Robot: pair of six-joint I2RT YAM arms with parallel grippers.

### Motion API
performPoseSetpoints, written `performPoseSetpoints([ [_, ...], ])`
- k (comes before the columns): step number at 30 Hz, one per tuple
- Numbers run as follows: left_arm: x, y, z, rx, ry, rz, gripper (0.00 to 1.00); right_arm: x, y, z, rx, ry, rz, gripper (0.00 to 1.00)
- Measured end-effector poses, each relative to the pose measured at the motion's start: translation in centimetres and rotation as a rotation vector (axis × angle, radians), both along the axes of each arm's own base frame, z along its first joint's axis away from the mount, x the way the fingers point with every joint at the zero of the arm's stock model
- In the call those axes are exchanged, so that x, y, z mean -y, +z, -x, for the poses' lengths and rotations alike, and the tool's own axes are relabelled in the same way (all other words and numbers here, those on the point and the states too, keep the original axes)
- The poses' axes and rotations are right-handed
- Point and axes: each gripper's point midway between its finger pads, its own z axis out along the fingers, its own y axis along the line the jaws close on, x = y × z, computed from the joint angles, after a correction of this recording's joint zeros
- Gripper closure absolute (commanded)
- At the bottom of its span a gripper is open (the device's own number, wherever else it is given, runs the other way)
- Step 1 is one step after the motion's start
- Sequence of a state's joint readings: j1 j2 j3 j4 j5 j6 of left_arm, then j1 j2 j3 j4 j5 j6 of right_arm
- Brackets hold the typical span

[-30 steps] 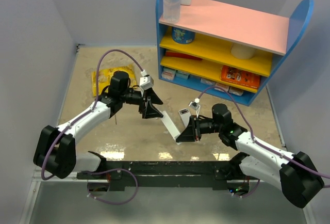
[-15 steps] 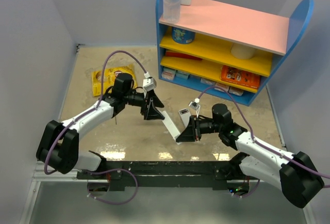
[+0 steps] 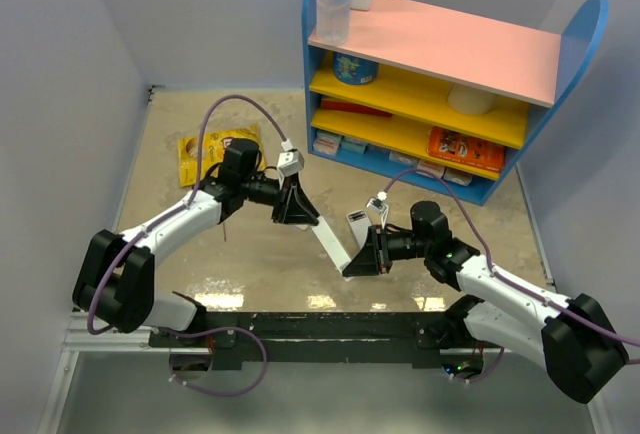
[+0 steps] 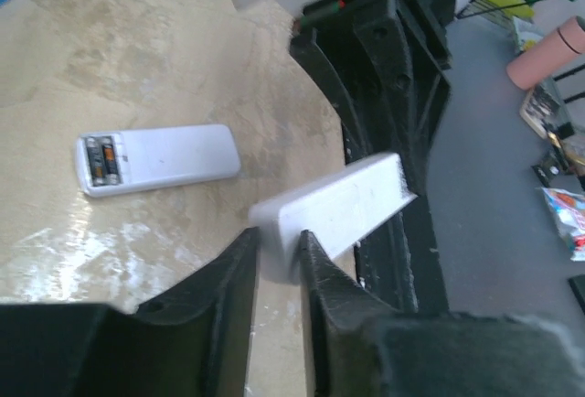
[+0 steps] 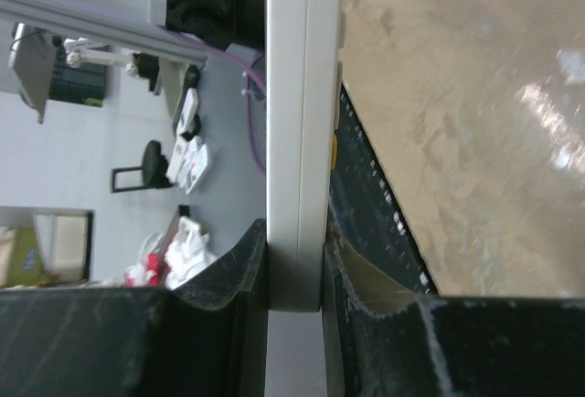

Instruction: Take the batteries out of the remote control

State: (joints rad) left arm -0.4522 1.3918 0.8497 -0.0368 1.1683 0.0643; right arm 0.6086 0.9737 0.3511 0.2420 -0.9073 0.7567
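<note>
The remote control [image 3: 332, 242] is a slim white bar held above the table, slanting between my two arms. My left gripper [image 3: 308, 217] is shut on its far end; in the left wrist view the fingers [image 4: 324, 273] press both sides of the remote control [image 4: 338, 205]. My right gripper [image 3: 354, 264] is shut on the near end, where the right wrist view shows the remote control [image 5: 302, 95] clamped at my right gripper [image 5: 294, 255]. Only plain white sides of the bar show. The batteries of this bar are hidden.
A wider rounded white device [image 4: 174, 152] lies on the table beside the right gripper, also in the top view [image 3: 356, 220]; its open slot holds two red-orange cells [image 4: 101, 159]. A blue shelf [image 3: 440, 74] stands at the back, a yellow bag [image 3: 205, 149] back left, a black rail [image 3: 330, 329] near.
My left gripper stayed at the far end of the remote control and closed on it. The right arm and the bar stayed where they were.
</note>
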Motion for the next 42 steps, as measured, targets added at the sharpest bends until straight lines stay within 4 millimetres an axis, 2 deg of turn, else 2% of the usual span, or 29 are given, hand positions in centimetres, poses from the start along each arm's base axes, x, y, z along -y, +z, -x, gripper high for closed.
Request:
performPoseSetpoints([
  [1,0.0,0.0,0.0,-0.007,-0.002,-0.001,0.86,0.0,-0.1,0.0,-0.001,0.001,0.003,1.00],
  [4,0.1,0.2,-0.5,0.005,-0.007,0.002,0.98,0.2,-0.6,0.3,-0.026,-0.001,0.016,1.00],
  [6,0.1,0.2,-0.5,0.005,-0.011,-0.004,1.00,0.3,-0.8,0.4,-0.032,-0.001,0.020,1.00],
  [7,0.1,0.1,-0.6,0.002,-0.013,-0.007,0.96,0.3,-0.8,0.4,-0.035,-0.002,0.022,1.00],
  [8,0.1,0.0,-0.6,0.001,-0.014,-0.009,0.88,0.3,-0.8,0.4,-0.036,-0.001,0.023,1.00],
  [9,0.1,0.0,-0.6,0.002,-0.016,-0.011,0.74,0.3,-0.9,0.4,-0.037,-0.002,0.024,1.00],
  [10,0.1,0.0,-0.6,-0.001,-0.015,-0.015,0.50,0.3,-0.9,0.4,-0.039,-0.002,0.026,1.00],
  [12,0.1,-0.2,-0.8,0.007,-0.005,-0.025,0.39,0.4,-0.8,0.5,-0.035,0.001,0.024,1.00],
  [15,0.0,-0.5,-1.2,-0.010,0.024,-0.049,0.00,0.3,-0.4,0.5,-0.008,0.006,0.011,1.00],
  [21,0.1,0.1,-1.4,-0.079,0.073,-0.048,0.00,0.2,-0.3,0.3,0.009,0.005,0.005,1.00],
  [30,-0.8,-0.1,0.6,-0.127,0.160,0.007,0.00,-0.5,1.1,-0.7,0.021,-0.020,-0.037,1.00],
  [36,-0.4,0.0,0.9,-0.192,0.209,0.076,0.08,-0.8,2.0,-1.2,0.031,-0.039,-0.064,1.00],
  [42,0.2,1.8,0.4,-0.183,0.230,0.155,0.14,-0.9,2.4,-1.3,0.031,-0.043,-0.078,1.00],
])
